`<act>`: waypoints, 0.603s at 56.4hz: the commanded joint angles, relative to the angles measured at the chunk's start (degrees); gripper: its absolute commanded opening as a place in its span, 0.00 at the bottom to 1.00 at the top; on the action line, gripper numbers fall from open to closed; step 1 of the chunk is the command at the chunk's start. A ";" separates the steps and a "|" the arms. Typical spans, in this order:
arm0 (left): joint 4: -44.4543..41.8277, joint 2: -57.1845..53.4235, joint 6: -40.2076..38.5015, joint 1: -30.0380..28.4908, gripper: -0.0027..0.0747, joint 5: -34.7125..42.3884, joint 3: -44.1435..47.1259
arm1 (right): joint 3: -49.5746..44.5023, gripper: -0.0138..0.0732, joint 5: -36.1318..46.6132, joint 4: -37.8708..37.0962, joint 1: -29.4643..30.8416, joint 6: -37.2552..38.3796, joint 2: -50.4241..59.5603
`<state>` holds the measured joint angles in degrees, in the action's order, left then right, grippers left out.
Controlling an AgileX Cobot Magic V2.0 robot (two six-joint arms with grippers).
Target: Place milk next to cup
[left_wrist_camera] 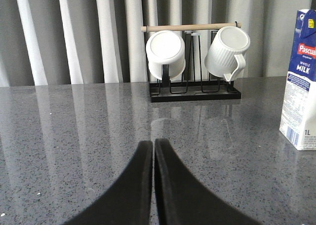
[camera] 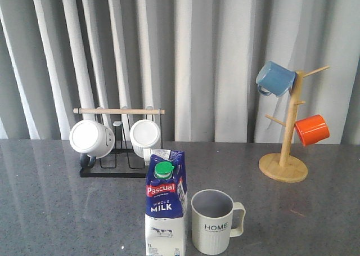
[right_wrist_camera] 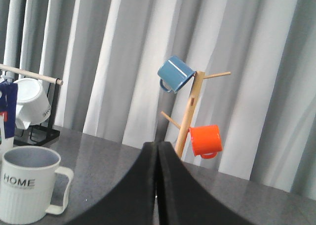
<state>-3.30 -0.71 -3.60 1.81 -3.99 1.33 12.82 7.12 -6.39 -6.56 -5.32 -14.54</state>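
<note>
Blue-and-white gable-top milk carton [camera: 165, 208] stands upright just beside the pale smooth "HOME" mug [camera: 213, 221].

Its green round cap, red "Pascual" label and small cow picture face the front camera; it sits on the grey speckled desk [camera: 50, 205] at the mug's left, whether touching I cannot tell. By the look of it, placement is done. Both the left end effector [left_wrist_camera: 153, 151] and right end effector [right_wrist_camera: 158, 153] are clenched on nothing, clear of the carton. Any next move calls only for keeping both arms away.

Grey speckled table [camera: 50, 211] with milk [camera: 166, 202], cup [camera: 214, 222], black rack [camera: 115, 169], wooden mug tree [camera: 284, 166].
</note>
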 commanded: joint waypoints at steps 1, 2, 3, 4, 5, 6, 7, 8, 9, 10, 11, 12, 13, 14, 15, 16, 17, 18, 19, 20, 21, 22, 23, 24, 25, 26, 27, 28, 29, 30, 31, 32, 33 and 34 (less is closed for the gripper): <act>0.22 -0.66 -0.22 -0.04 0.03 3.99 -1.13 | -5.23 0.15 3.30 3.70 0.07 -2.34 6.25; 0.22 -0.66 -0.22 -0.04 0.03 3.99 -1.13 | -6.67 0.15 3.50 4.83 0.07 -2.66 7.62; 0.22 -0.66 -0.22 -0.04 0.03 3.99 -1.13 | -8.07 0.15 3.61 5.53 0.07 -2.88 8.90; 0.22 -0.66 -0.22 -0.04 0.03 3.99 -1.13 | -8.96 0.15 3.66 6.39 0.07 -3.22 9.70; 0.22 -0.66 -0.22 -0.04 0.03 3.99 -1.13 | -10.23 0.15 3.72 7.27 0.07 -3.41 10.86; 0.22 -0.66 -0.22 -0.04 0.03 3.99 -1.13 | -11.02 0.15 3.77 8.15 0.07 -3.57 11.59; 0.22 -0.66 -0.22 -0.04 0.03 3.99 -1.13 | -12.15 0.15 3.77 8.58 0.07 -3.60 12.62; 0.22 -0.66 -0.22 -0.04 0.03 3.99 -1.13 | -13.21 0.15 3.77 9.13 0.07 -3.60 13.57; 0.22 -0.66 -0.22 -0.04 0.03 3.99 -1.13 | -13.88 0.15 3.83 9.40 0.07 -3.60 14.14; 0.22 -0.66 -0.22 -0.04 0.03 3.99 -1.13 | -14.84 0.15 3.92 9.68 0.07 -3.60 14.95; 0.22 -0.66 -0.22 -0.04 0.03 3.99 -1.13 | -15.21 0.15 3.53 9.87 0.07 -3.60 15.47; 0.22 -0.66 -0.22 -0.04 0.03 3.99 -1.13 | -15.13 0.15 2.11 10.06 0.07 -3.60 16.09; 0.22 -0.66 -0.22 -0.04 0.03 3.99 -1.13 | -14.99 0.15 0.49 10.33 0.11 -3.60 16.11; 0.22 -0.66 -0.22 -0.04 0.03 3.99 -1.13 | -14.99 0.15 0.00 10.33 0.18 -3.67 16.06; 0.22 -0.66 -0.22 -0.04 0.03 3.99 -1.13 | -14.99 0.15 -0.20 10.33 0.18 -3.82 16.06; 0.22 -0.66 -0.22 -0.04 0.03 3.99 -1.13 | -14.99 0.15 -0.51 10.33 0.24 -3.88 16.06; 0.22 -0.66 -0.22 -0.04 0.03 3.99 -1.13 | -14.99 0.15 -0.67 10.33 0.38 -4.03 16.06; 0.22 -0.66 -0.22 -0.04 0.03 3.99 -1.13 | -14.99 0.15 -0.69 10.33 0.49 -4.03 16.06; 0.22 -0.66 -0.22 -0.04 0.03 3.99 -1.13 | -14.99 0.15 -0.69 10.38 0.60 -4.03 16.06; 0.22 -0.66 -0.22 -0.04 0.03 3.99 -1.13 | -14.99 0.15 -0.69 10.53 0.78 -4.03 16.06; 0.22 -0.66 -0.22 -0.04 0.03 3.99 -1.13 | -14.99 0.15 -0.69 10.79 0.91 -4.03 16.06; 0.22 -0.66 -0.22 -0.04 0.03 3.99 -1.13 | -14.99 0.15 -0.69 11.21 1.06 -4.03 16.06; 0.22 -0.66 -0.22 -0.04 0.03 3.99 -1.13 | -14.99 0.15 -0.69 11.82 1.13 -4.03 16.06; 0.22 -0.66 -0.22 -0.04 0.03 3.99 -1.13 | -14.99 0.15 -0.69 12.25 1.14 -4.03 16.06; 0.22 -0.66 -0.22 -0.04 0.03 3.99 -1.13 | -14.99 0.15 -0.76 12.75 1.20 -4.03 16.06; 0.22 -0.66 -0.22 -0.04 0.03 3.99 -1.13 | -14.99 0.15 -0.84 13.21 1.29 -4.03 16.06; 0.22 -0.66 -0.22 -0.04 0.03 3.99 -1.13 | -14.99 0.15 -0.88 13.54 1.38 -4.03 16.06; 0.22 -0.66 -0.22 -0.04 0.03 3.99 -1.13 | -14.99 0.15 -0.88 13.85 1.60 -4.03 16.06; 0.22 -0.66 -0.22 -0.04 0.03 3.99 -1.13 | -14.99 0.15 -1.03 13.95 1.73 -3.97 16.06; 0.22 -0.66 -0.22 -0.04 0.03 3.99 -1.13 | -14.99 0.15 -1.17 13.95 1.94 -3.97 16.06; 0.22 -0.66 -0.22 -0.04 0.03 3.99 -1.13 | -14.99 0.15 -1.45 13.90 2.18 -3.97 16.06; 0.22 -0.66 -0.22 -0.04 0.03 3.99 -1.13 | -14.99 0.15 -1.84 13.90 2.33 -3.87 16.06; 0.22 -0.66 -0.22 -0.04 0.03 3.99 -1.13 | -14.99 0.15 -2.18 13.84 2.47 -3.86 16.06; 0.22 -0.66 -0.22 -0.04 0.03 3.99 -1.13 | -14.99 0.15 -2.76 13.57 2.80 -3.86 16.06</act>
<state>-3.30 -0.71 -3.60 1.81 -4.06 1.33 -1.63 2.08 7.06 -4.93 -8.69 0.69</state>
